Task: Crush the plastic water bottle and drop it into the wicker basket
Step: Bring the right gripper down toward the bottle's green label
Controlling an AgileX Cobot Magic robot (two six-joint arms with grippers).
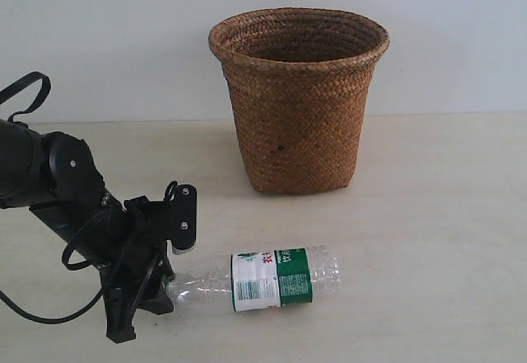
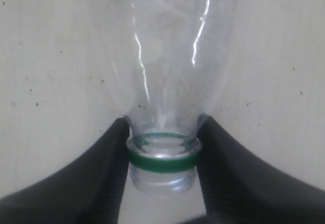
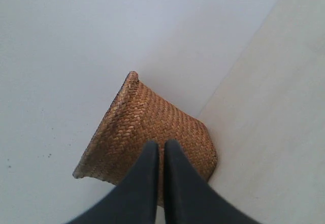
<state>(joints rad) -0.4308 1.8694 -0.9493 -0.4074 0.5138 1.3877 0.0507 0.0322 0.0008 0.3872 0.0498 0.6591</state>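
Observation:
The plastic water bottle (image 1: 272, 279) lies on its side on the table in front of the wicker basket (image 1: 300, 108), neck pointing left. Its white-and-green label faces up. In the left wrist view the clear bottle (image 2: 162, 56) shows a green ring and bare threads at the neck, with no cap on it. My left gripper (image 1: 169, 285) (image 2: 163, 126) is shut on that neck, one black finger pressed against each side. My right gripper (image 3: 161, 145) is shut on nothing, held in the air facing the wicker basket (image 3: 147, 122). It does not show in the exterior view.
The pale table (image 1: 428, 215) runs back to a plain white wall behind the basket. The left arm's black cables (image 1: 82, 252) loop over the front left of the table.

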